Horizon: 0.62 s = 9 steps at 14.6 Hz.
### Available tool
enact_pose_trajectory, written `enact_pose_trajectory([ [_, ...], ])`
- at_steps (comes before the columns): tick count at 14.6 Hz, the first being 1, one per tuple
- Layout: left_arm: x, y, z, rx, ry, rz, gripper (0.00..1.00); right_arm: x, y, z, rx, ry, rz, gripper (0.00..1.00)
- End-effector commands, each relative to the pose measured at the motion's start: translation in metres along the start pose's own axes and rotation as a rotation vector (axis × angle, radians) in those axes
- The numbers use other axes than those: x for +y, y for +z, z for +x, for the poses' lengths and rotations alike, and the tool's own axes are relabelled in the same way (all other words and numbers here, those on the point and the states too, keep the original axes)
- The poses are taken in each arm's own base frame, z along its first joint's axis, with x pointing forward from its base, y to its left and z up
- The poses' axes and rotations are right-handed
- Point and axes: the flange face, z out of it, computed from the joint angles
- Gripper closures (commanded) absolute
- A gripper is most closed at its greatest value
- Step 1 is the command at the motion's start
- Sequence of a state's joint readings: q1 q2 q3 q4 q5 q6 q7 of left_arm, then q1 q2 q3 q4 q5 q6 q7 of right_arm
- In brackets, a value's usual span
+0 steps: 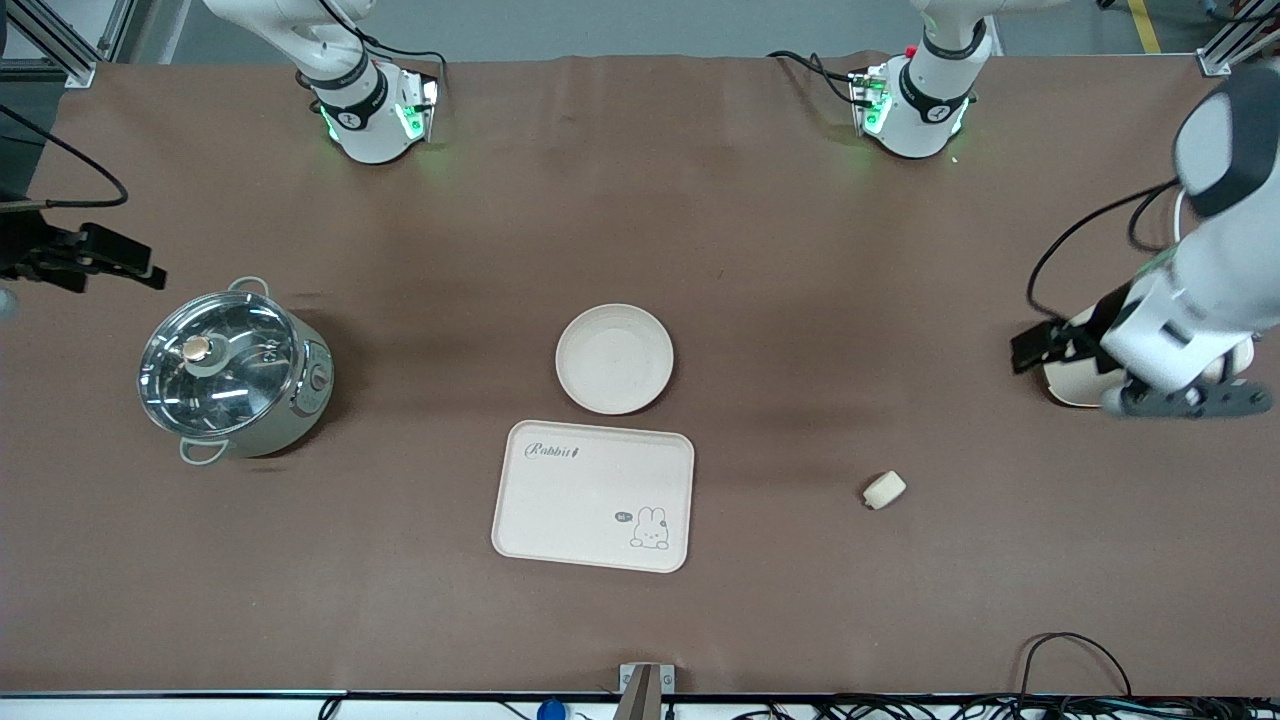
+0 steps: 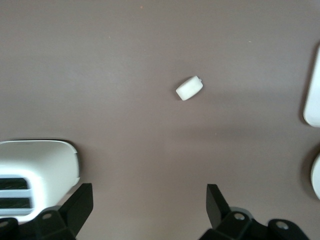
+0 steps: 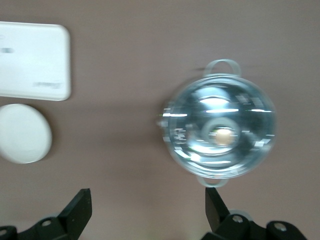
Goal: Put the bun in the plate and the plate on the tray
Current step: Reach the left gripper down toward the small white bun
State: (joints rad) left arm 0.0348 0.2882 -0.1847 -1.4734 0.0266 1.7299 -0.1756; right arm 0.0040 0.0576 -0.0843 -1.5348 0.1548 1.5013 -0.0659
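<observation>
The bun (image 1: 885,490) lies alone on the brown table toward the left arm's end; it also shows in the left wrist view (image 2: 189,88). The round plate (image 1: 614,358) sits mid-table, empty, just farther from the front camera than the tray (image 1: 594,496) with the "Rabbit" lettering. My left gripper (image 1: 1190,400) hangs open and empty over the table by the toaster, apart from the bun; its fingers stand wide in the wrist view (image 2: 150,210). My right gripper (image 1: 120,262) hangs open and empty (image 3: 148,212) over the table beside the pot.
A steel pot with a glass lid (image 1: 235,372) stands toward the right arm's end; it also shows in the right wrist view (image 3: 220,132). A cream toaster (image 1: 1070,385) sits under the left arm (image 2: 35,175). The plate (image 3: 22,133) and tray (image 3: 32,60) show in the right wrist view.
</observation>
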Motion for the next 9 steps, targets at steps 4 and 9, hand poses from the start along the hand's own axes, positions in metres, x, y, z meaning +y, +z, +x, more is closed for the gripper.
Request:
enact_pose_trajectory([
  [4,0.023,0.096,0.040,-0.039,-0.254,-0.016,0.00,-0.065,0.060,0.018,-0.035,0.025,0.054,0.00],
  [9,0.049,0.187,0.058,-0.039,-0.458,-0.026,0.00,-0.085,0.175,0.018,-0.079,0.075,0.186,0.00],
])
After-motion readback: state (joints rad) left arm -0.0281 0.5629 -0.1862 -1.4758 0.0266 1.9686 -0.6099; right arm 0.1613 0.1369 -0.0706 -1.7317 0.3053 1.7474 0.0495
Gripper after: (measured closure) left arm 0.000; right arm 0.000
